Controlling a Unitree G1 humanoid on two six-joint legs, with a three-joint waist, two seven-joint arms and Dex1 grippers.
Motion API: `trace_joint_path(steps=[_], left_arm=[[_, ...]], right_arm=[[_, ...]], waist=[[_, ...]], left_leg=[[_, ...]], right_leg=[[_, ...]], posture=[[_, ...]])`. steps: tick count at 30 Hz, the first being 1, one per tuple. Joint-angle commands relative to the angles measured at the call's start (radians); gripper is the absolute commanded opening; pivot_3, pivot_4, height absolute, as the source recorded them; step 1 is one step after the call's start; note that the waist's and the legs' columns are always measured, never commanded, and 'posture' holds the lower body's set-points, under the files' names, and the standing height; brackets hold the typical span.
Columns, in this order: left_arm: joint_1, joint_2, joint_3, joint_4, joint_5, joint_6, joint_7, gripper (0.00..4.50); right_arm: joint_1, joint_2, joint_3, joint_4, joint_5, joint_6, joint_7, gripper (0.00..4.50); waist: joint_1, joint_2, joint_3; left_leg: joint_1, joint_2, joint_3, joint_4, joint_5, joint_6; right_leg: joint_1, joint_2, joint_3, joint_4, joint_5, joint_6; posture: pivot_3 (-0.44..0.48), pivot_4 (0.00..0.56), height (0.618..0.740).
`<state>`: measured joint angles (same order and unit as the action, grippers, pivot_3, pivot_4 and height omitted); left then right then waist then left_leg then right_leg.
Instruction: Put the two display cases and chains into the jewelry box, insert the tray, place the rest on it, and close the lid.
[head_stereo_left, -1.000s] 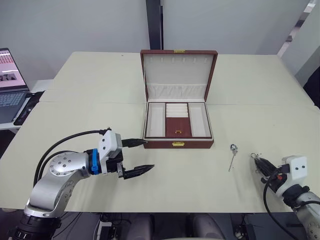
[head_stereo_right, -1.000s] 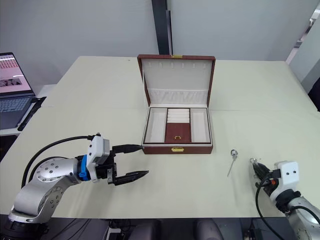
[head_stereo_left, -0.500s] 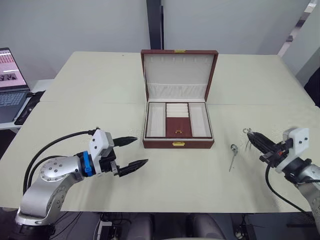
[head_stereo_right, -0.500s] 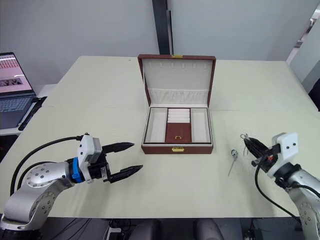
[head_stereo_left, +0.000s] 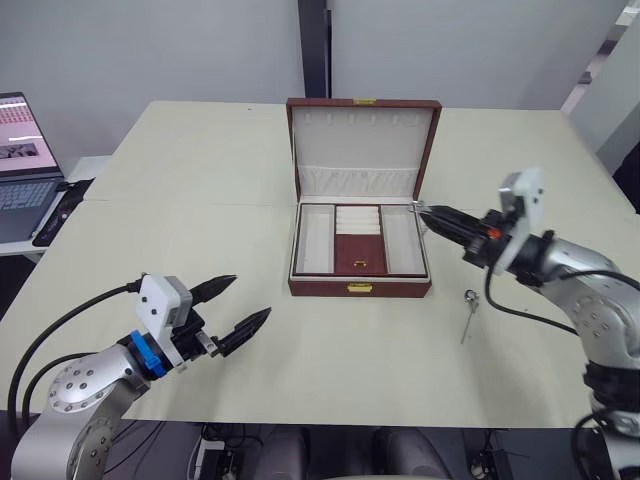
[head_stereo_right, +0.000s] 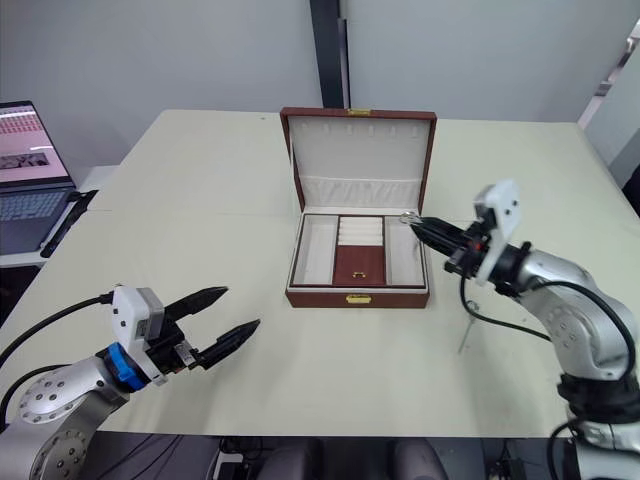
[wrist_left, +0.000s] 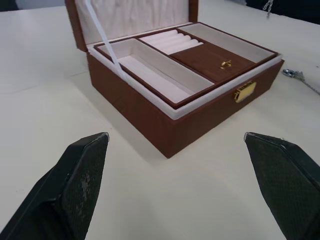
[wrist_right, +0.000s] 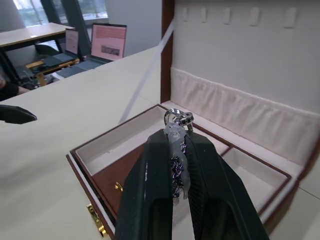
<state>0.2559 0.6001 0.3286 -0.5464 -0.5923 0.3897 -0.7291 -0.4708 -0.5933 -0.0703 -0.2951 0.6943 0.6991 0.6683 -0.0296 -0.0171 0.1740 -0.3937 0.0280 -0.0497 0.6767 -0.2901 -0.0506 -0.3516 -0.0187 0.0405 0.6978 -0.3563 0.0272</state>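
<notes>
Right gripper (head_stereo_left: 425, 210) sits right of centre in the left eye frame, its two black fingers pinched together on a small silver ring with a chain (wrist_right: 176, 131); in the right wrist view the ring stands clear above the fingertips and a short run of links is trapped between the pads. It is held over the right-hand edge of the jewelry box (head_stereo_left: 360, 284), which stands at centre frame with its lid raised and the tray (head_stereo_left: 358, 240) already seated inside (three cream-lined compartments around a brown centre panel). Left gripper (head_stereo_left: 228, 307) hangs at lower left with its fingers spread wide and nothing between them, well apart from the box. A second chain piece (head_stereo_left: 467, 311) lies on the table (head_stereo_left: 180, 200) at right of centre, just beside the box's right front corner. Judged from its look, the held piece is very light, limp and slick metal; it will swing and could slide from smooth pads, so a hold on the bunched links rather than the ring seems soundest. The piece on the table lies flat and thin, probably hard to pinch except at its rounded head end.
</notes>
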Motion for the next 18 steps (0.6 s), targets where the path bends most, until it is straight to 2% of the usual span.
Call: trace_joint_path(steps=[1,11,18], left_arm=[[0.031,-0.025,0.03,-0.072,-0.022,0.001,0.048,4.5],[0.111,-0.08,0.043,-0.155,-0.024,0.003,0.139,4.5],[0.136,-0.103,0.038,-0.181,-0.023,-0.001,0.175,4.5]], right_arm=[[-0.098,0.061,0.09,0.054,-0.053,-0.037,0.027,0.13],[-0.257,0.243,0.238,0.223,-0.188,-0.12,0.069,0.13],[-0.302,0.314,0.303,0.328,-0.285,-0.189,0.094,0.13]], waist=[[-0.004,0.0,0.0],[-0.003,0.001,0.0],[-0.003,0.001,0.0]], left_leg=[[0.0,0.0,0.0,0.0,0.0,0.0],[-0.001,0.0,0.0,0.0,0.0,0.0],[-0.001,0.0,0.0,0.0,0.0,0.0]], right_leg=[[0.0,0.0,0.0,0.0,0.0,0.0],[-0.002,0.0,0.0,0.001,0.0,0.0],[-0.002,0.0,0.0,0.001,0.0,0.0]], posture=[[0.0,0.15,0.74],[0.0,0.15,0.74],[0.0,0.15,0.74]])
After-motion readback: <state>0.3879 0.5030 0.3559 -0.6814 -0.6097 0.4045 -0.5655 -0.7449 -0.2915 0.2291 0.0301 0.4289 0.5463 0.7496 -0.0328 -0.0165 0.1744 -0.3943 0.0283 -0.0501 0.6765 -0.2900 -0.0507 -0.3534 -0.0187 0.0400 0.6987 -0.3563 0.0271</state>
